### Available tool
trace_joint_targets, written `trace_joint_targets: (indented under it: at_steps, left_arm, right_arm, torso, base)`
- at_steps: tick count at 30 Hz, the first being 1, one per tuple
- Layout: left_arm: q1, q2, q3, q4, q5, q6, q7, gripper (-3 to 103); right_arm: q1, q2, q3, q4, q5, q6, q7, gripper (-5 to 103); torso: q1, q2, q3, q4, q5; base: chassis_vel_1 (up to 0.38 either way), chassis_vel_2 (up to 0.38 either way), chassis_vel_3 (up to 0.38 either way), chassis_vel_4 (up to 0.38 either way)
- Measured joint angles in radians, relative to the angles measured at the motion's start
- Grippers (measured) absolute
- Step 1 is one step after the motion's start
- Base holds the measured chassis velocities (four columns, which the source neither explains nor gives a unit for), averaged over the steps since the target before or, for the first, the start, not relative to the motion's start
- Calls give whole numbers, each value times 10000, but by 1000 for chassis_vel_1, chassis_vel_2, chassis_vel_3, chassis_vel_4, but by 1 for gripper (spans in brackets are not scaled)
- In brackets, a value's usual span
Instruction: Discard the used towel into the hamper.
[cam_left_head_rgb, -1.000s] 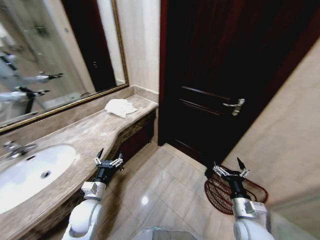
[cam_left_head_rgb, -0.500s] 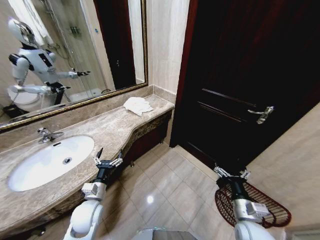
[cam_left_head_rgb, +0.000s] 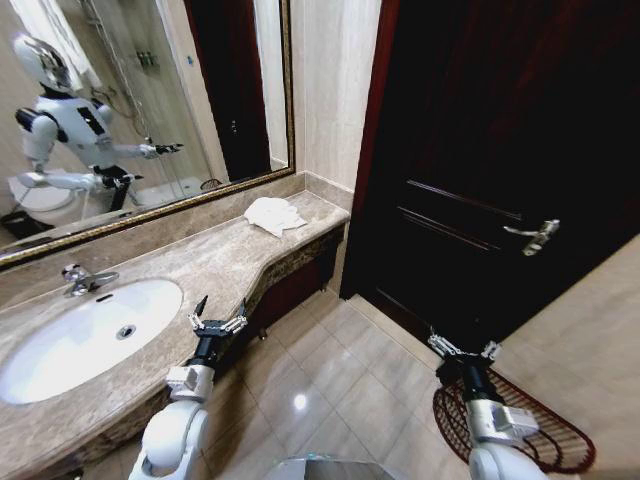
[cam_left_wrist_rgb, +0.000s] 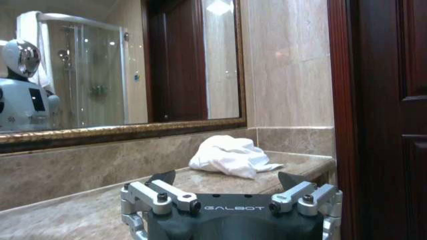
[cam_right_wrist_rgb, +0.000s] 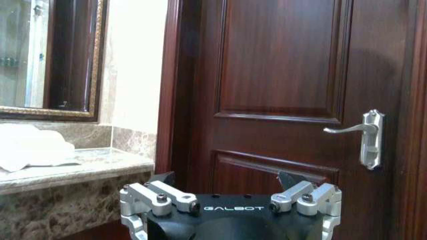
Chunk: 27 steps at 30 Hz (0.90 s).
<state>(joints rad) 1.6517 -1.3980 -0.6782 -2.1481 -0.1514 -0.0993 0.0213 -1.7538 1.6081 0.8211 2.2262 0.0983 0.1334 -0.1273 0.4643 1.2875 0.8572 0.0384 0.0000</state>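
A crumpled white towel (cam_left_head_rgb: 275, 215) lies at the far end of the marble counter (cam_left_head_rgb: 215, 265), close to the mirror corner. It also appears ahead in the left wrist view as the towel (cam_left_wrist_rgb: 230, 156), and at the edge of the right wrist view as the towel (cam_right_wrist_rgb: 30, 147). The hamper (cam_left_head_rgb: 548, 430), a dark reddish wire basket, stands on the floor by the right wall. My left gripper (cam_left_head_rgb: 218, 318) is open, held in front of the counter edge, well short of the towel. My right gripper (cam_left_head_rgb: 463, 350) is open, above the hamper's near rim. Both are empty.
A white sink (cam_left_head_rgb: 85, 340) with a chrome tap (cam_left_head_rgb: 78, 280) is set in the counter on the left. A large mirror (cam_left_head_rgb: 140, 110) backs it. A dark wooden door (cam_left_head_rgb: 480, 150) with a silver handle (cam_left_head_rgb: 535, 237) faces me. Tiled floor (cam_left_head_rgb: 330, 370) lies between counter and door.
The whole head view has swung: the sink, mirror and door have shifted in the picture and the hamper sits lower right. Both arms keep the same open, raised pose.
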Motion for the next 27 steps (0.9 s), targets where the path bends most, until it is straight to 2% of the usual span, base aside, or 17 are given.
trace_joint_targets:
  at_steps: [22, 27]
  left_arm:
    - [8, -2, 5, -76, -28, 57, 4, 100]
    - [0, 22, 28, -302, -410, 447, -32, 100]
  right_arm:
    - [-23, 0, 4, -59, -20, 116, -10, 100]
    - [3, 0, -8, 39, -35, 65, -23, 100]
  torso:
    - [-3, 0, -2, 0, 0]
    - [-3, 0, -2, 0, 0]
  base:
    - [-93, 90, 88, -93]
    - [-110, 111, 119, -110]
